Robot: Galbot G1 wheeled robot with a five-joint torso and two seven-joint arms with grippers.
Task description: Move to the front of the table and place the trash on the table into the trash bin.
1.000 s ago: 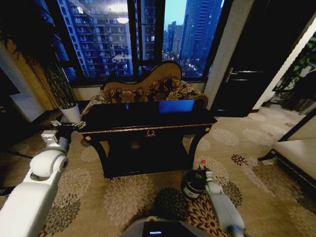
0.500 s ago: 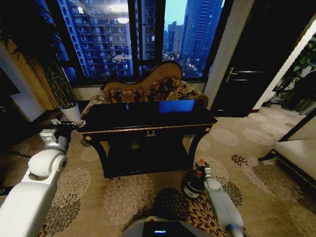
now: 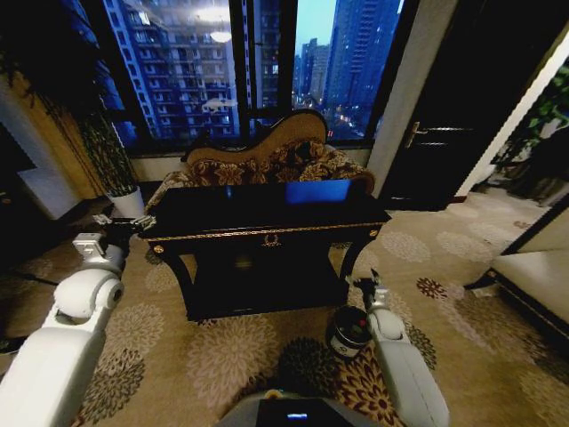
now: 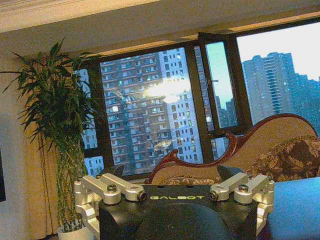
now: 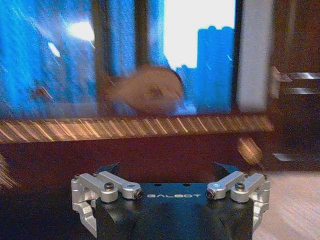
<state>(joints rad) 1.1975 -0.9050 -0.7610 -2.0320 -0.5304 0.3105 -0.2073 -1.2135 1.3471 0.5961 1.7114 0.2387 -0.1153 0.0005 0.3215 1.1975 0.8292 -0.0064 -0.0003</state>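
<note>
Head view: right gripper hangs just above trash bin, jaws spread, empty — left gripper parked, also spread. Table looks bare — task seemingly near done.

Open carpet lies right of the table; the trash bin stands at its front-right leg.

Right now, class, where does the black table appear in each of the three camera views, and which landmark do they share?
Head view: the table stands in the centre, in front of the sofa.
Left wrist view: a corner of its glossy top shows, with the sofa behind it.
Right wrist view: its gold-trimmed edge runs across the picture.
Shared landmark: the sofa's curved back rises behind the table in all three.
</note>
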